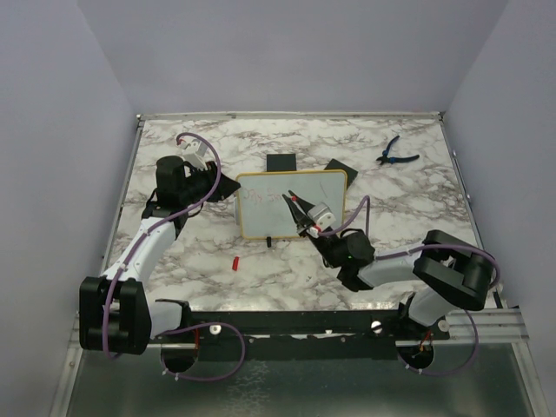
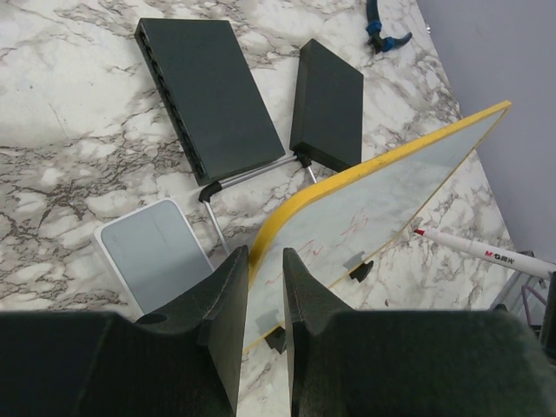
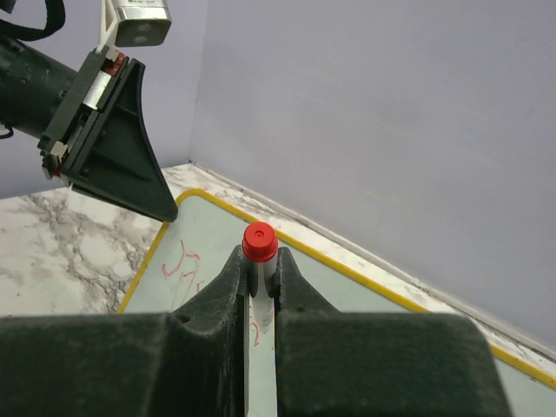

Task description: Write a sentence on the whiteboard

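Observation:
The whiteboard (image 1: 300, 213) stands upright mid-table on two black feet, yellow-framed. My left gripper (image 1: 228, 185) is shut on its left edge; in the left wrist view the fingers (image 2: 228, 287) straddle the yellow frame of the whiteboard (image 2: 382, 187). My right gripper (image 1: 298, 207) hangs in front of the board, shut on a white marker (image 3: 259, 243) whose red end sticks up between the jaws. The marker (image 2: 486, 252) points its red tip at the board; contact is unclear. The sentence (image 3: 182, 265) is faint red scribble on the board's left part (image 1: 261, 198).
Two black boxes (image 1: 281, 162) (image 1: 339, 168) lie just behind the board. Blue-handled pliers (image 1: 397, 155) rest at the far right. A red cap (image 1: 234, 262) lies in front of the board. A small white flat device (image 2: 152, 252) sits by the left gripper.

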Controlling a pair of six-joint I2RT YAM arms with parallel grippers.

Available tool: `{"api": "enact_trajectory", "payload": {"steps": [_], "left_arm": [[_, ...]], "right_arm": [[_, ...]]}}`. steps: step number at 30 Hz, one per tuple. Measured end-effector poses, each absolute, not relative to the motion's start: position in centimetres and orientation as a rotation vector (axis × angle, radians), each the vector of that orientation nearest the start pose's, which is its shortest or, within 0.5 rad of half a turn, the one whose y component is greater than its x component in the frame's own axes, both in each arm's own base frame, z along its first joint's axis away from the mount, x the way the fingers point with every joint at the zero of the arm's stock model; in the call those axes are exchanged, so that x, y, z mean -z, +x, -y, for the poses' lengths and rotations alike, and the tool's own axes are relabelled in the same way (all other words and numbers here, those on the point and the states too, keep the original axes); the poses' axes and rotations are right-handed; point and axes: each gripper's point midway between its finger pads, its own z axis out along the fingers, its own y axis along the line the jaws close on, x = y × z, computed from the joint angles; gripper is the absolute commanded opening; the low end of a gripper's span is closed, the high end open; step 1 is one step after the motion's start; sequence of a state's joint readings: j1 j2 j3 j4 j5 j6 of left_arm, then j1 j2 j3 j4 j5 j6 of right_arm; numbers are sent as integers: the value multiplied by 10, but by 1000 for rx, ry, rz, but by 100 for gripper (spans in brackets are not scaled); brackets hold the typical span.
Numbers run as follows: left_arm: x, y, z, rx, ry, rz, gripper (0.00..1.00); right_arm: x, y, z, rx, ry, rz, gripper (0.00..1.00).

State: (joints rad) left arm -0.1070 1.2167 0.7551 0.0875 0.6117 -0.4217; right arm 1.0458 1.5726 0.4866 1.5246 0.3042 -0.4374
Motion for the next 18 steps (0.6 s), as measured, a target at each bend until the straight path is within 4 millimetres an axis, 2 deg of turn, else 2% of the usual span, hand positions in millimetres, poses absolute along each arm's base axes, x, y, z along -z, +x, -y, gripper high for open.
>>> {"api": "enact_trajectory", "payload": {"steps": [7,13,18], "left_arm": [[-195,340,152,939,110,-1984,24],[-195,340,152,939,110,-1984,24],[-195,340,152,939,110,-1984,24]], "right_arm": [[-255,268,-326,-371,-562,-1015,1],[-235,274,-331,-337,-595,-1053,1],[-233,277,-333,-318,-600,-1054,1]]}}
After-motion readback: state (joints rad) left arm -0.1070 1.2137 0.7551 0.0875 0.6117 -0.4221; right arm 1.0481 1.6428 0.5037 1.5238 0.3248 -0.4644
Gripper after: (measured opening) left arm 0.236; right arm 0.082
